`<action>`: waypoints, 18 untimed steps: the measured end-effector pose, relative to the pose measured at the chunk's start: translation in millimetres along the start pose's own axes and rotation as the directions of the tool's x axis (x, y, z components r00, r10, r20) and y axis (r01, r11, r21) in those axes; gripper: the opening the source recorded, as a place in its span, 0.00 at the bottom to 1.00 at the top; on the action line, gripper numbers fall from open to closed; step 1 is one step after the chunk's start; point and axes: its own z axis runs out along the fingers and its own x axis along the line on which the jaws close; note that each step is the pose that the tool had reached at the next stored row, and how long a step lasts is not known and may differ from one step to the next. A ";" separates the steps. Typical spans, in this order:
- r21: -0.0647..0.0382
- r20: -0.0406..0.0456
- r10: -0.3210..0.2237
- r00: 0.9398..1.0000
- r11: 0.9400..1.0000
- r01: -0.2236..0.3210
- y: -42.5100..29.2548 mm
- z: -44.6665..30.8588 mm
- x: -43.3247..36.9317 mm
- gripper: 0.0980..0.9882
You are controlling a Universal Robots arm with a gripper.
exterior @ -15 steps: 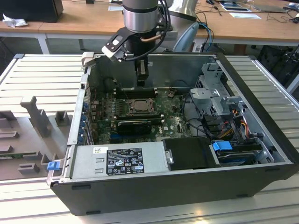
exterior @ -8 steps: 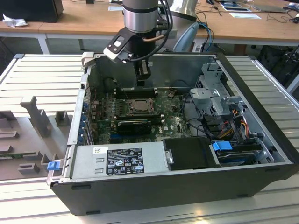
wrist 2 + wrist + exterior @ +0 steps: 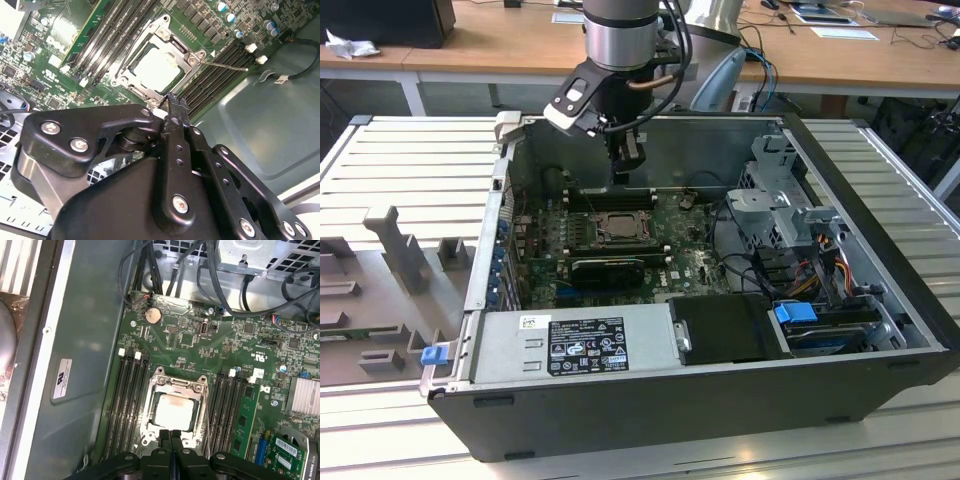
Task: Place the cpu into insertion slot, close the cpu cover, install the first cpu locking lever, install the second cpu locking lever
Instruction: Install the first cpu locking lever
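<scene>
Broadly, the ribbed metal surface [image 3: 400, 170] carries an open computer case [image 3: 620, 400] lying on its side, with the green motherboard [image 3: 690, 265] at its bottom. The arm reaches down into the case. Its hand [image 3: 625, 165] hangs just above the near edge of the insertion slot [image 3: 592, 225], fingers pressed together and holding nothing, as both wrist views show.

The cpu [image 3: 173, 411] sits in the insertion slot, pale top upward. The cpu cover [image 3: 176, 385] appears to lie flat around it, with the chip showing through its window. In the second wrist view, one thin locking lever [image 3: 227, 65] juts from a socket corner out over the memory slots [image 3: 127, 405]; it looks unlatched.

The main risk, I judge, is that lever. It is a thin, springy wire, and closed fingertips pushing on it could slide off and strike the memory slots beside it or the board. If the lever misses its retaining hook, it may spring back and let the cover lift. A push that lands on the cover instead could load the chip unevenly. The case wall is also near the hand, so a wide sweep might clip it.
</scene>
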 end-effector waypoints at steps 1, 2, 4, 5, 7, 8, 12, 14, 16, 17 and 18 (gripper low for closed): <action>0.000 0.000 -0.003 1.000 1.000 0.003 0.0 0.0 0.0 0.01; 0.000 0.000 -0.009 1.000 1.000 0.009 0.0 0.0 0.0 0.01; 0.001 -0.001 -0.023 1.000 1.000 0.023 0.0 0.0 0.0 0.01; 0.001 -0.001 -0.026 1.000 1.000 0.026 0.0 0.0 0.0 0.01; 0.002 -0.002 -0.039 0.999 0.999 0.039 0.0 0.0 0.0 0.01; 0.002 -0.002 -0.045 0.999 0.999 0.045 0.0 0.0 0.0 0.01; 0.004 -0.004 -0.072 0.997 0.997 0.072 0.0 0.0 0.0 0.01; 0.004 -0.004 -0.081 0.997 0.997 0.081 0.0 0.0 0.0 0.01; 0.005 -0.005 -0.093 0.996 0.996 0.093 0.0 0.0 0.0 0.01; 0.005 -0.005 -0.096 0.995 0.995 0.096 0.0 0.0 0.0 0.01; 0.005 -0.005 -0.102 0.995 0.995 0.102 0.0 0.0 0.0 0.01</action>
